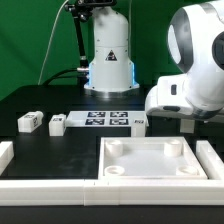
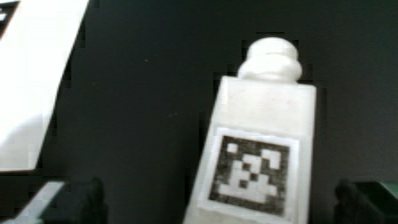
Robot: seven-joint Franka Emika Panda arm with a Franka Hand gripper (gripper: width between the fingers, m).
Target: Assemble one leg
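In the wrist view a white leg (image 2: pixel 263 120) lies on the black table. It has a round peg at its far end and a black-and-white tag on its upper face. My gripper (image 2: pixel 210 205) is open above it, one dark finger (image 2: pixel 63 202) on each side, neither touching it. In the exterior view two legs (image 1: pixel 30 121) (image 1: pixel 56 123) lie at the left and a smaller tagged piece (image 1: pixel 139 121) lies beside the marker board (image 1: pixel 108 119). There the gripper is mostly hidden behind my arm's big white link (image 1: pixel 190 70).
The large white square panel (image 1: pixel 155 160) with round corner sockets lies in front. White border rails (image 1: pixel 50 186) run along the front and the exterior view's left. The robot base (image 1: pixel 108 60) stands at the back. A white edge (image 2: pixel 27 80) shows in the wrist view.
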